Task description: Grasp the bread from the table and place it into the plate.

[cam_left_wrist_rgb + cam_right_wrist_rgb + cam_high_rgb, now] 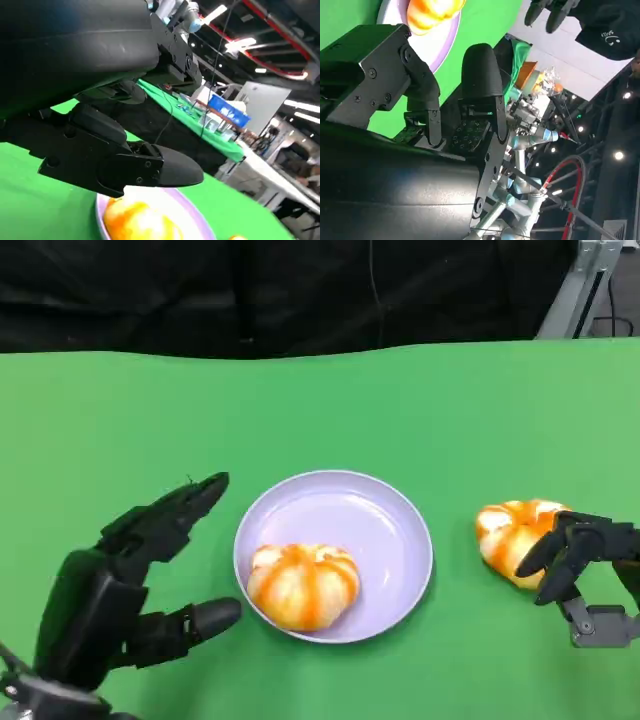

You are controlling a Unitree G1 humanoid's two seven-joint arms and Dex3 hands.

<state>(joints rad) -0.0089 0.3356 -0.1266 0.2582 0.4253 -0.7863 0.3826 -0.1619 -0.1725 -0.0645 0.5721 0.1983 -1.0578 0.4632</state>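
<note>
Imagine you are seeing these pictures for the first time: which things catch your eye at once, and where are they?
First comes the bright green table, with a pale plate near its middle holding an orange-striped bun. A second bun lies on the table to the plate's right, where the right hand hovers above it. The left hand hangs open to the plate's left.

One bread [303, 586] lies in the plate [385, 530] — another bread [512, 534] sits right of it on the table [320, 410].
</note>
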